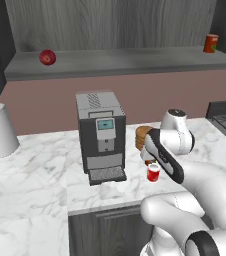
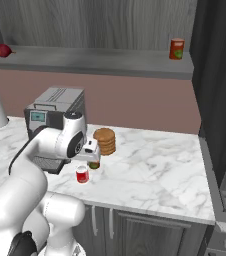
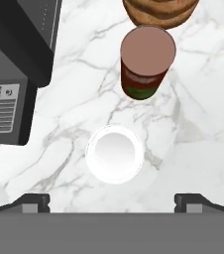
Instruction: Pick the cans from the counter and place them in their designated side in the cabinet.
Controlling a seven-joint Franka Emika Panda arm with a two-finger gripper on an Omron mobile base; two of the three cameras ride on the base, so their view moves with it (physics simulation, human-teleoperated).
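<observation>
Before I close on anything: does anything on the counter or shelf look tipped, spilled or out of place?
Nothing stands out. The bright red can and the darker can both stand upright on the counter, apart from each other. The can on the shelf is upright too. The gripper hangs open above the bright red can.

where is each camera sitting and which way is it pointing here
Left base view: behind the arm on its left, facing forward and down at the counter, coffee machine and shelf; the arm rises lower right.
Right base view: behind on its right, facing the same counter; the arm rises lower left.
Hand view: on the hand, looking straight down at the white-rimmed can and the brown can; open gripper fingertips at the bottom.
Shared: both base views show the red can, disc stack and shelf can.
</observation>
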